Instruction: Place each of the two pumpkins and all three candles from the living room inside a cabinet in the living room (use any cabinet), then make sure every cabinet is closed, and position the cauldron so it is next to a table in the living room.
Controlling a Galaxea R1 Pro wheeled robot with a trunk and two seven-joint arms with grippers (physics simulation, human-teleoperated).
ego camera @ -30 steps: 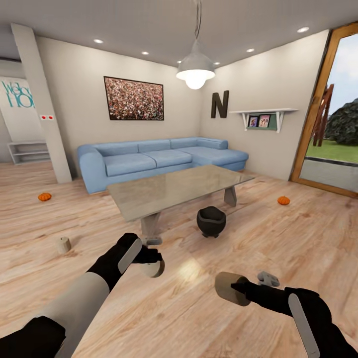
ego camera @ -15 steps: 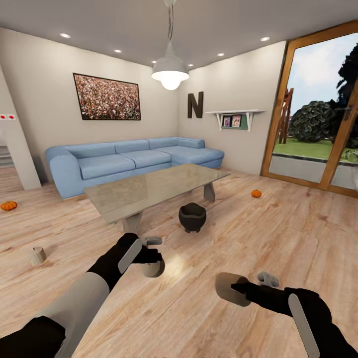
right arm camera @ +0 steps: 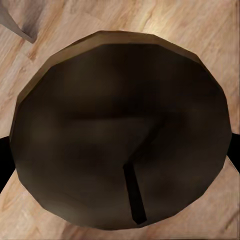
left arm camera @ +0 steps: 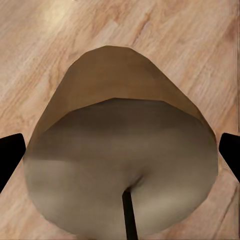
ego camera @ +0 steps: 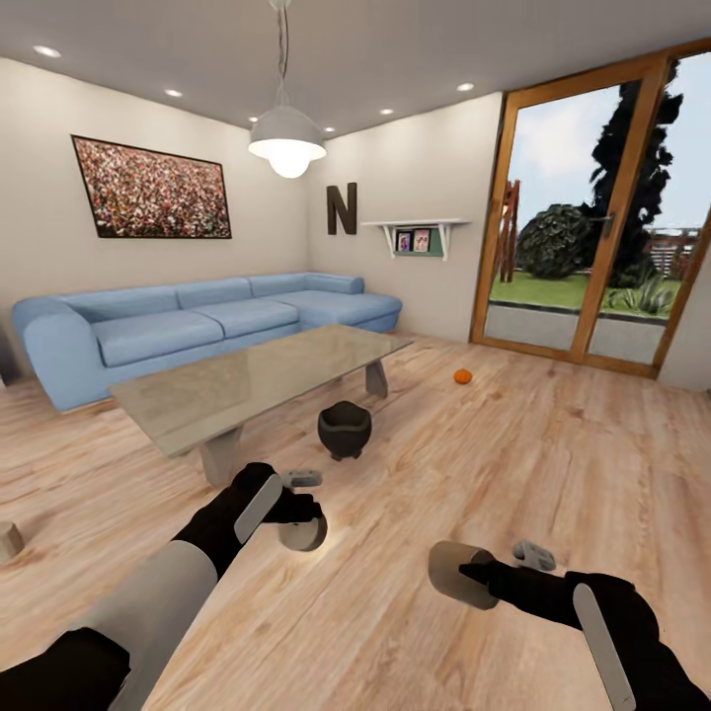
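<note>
The left gripper (ego camera: 296,513) gripped one candle (ego camera: 302,534) and the right gripper (ego camera: 494,568) another candle (ego camera: 459,574) above the plank floor (ego camera: 513,464). Beyond, the cauldron (ego camera: 345,429) stood beside the glass table (ego camera: 247,380); a pumpkin (ego camera: 462,376) lay far right near the glazed doors (ego camera: 583,212), a third candle (ego camera: 9,540) far left.

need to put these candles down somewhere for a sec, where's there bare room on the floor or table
The glass top of the coffee table looks bare all over. Open floor lies between the cauldron and the glass door, broken only by one pumpkin. It is tighter beside the table's near leg, where the cauldron stands and the left gripper holds a candle.
</note>
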